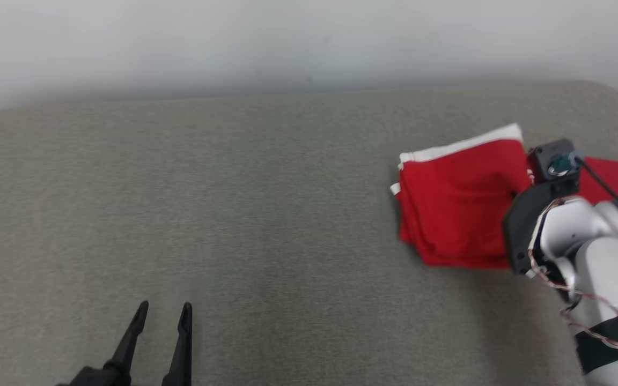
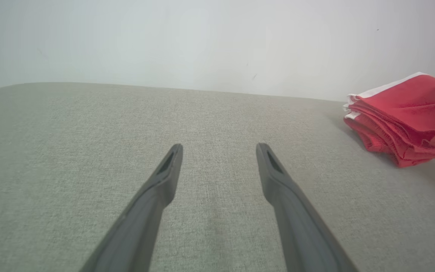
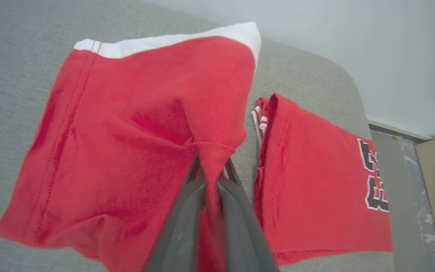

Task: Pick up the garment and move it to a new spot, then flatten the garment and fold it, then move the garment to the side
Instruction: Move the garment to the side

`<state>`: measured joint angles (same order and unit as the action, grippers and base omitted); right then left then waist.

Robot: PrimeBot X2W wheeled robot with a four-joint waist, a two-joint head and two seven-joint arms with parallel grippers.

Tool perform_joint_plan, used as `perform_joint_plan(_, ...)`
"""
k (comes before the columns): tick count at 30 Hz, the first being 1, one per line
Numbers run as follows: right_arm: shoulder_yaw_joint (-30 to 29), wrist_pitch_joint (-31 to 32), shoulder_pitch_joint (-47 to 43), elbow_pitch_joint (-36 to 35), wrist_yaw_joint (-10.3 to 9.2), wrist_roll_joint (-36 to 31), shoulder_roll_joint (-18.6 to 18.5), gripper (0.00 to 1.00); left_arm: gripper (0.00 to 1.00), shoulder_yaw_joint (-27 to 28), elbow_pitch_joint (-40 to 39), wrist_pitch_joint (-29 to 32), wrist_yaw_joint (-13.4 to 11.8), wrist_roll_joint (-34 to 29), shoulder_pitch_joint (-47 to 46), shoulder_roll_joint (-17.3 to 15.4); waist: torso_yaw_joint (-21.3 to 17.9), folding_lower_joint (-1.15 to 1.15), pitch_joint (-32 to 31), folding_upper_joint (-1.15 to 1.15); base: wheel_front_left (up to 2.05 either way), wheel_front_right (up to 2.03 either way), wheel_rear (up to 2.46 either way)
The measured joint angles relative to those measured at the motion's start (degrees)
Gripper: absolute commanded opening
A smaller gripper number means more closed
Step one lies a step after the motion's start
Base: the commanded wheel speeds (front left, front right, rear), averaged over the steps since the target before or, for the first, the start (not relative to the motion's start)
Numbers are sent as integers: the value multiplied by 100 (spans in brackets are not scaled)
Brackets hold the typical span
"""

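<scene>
Garment: a red garment [image 3: 127, 143] folded into a thick stack, with a white band [image 3: 172, 37] along its far edge.
Where it lies: on the grey cushion [image 1: 234, 214], far over on the robot's right, just beside a lettered red piece [image 3: 323, 181] with a narrow strip of cushion between them.
Right gripper: the right gripper [image 3: 210, 166] is closed narrow on a pinch of the top layer, near the edge that faces the lettered piece. The cloth bunches into a small peak between the fingers.
Left gripper: the left gripper [image 1: 164, 311] stands wide with nothing in it, over bare cushion well apart from the garment.
Feel of the cloth: soft and limp, I'd say. It puckers wherever it is nipped and has no stiffness of its own.
Weight: light, by the look of it, and not fragile.
Grip: the knit looks matte rather than slick, so a pinch should hold.
Where to take hold: I'd want the whole stack at a folded edge or corner.
Worry: this pinch looks to catch the top layer alone, so lifting may peel the fold open and leave the lower layers trailing.
</scene>
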<state>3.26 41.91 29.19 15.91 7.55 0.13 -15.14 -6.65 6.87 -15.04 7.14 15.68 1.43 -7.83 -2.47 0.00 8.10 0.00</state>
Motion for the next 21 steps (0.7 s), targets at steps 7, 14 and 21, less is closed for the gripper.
perform_joint_plan(7,209,-88,324,-67,0,90,-853,0,100,-108,-110,32,2,-10,-286,-236,-393,0,384,0,0,0,0)
perform_joint_plan(14,-300,-449,494,307,0,-1,-1299,0,100,-179,-334,158,26,-14,-461,-465,-544,1,879,0,0,0,0)
perform_joint_plan(21,-1129,-1038,484,847,0,-430,-1384,0,100,-265,-483,253,27,5,-575,-632,-469,1,1240,0,0,0,0)
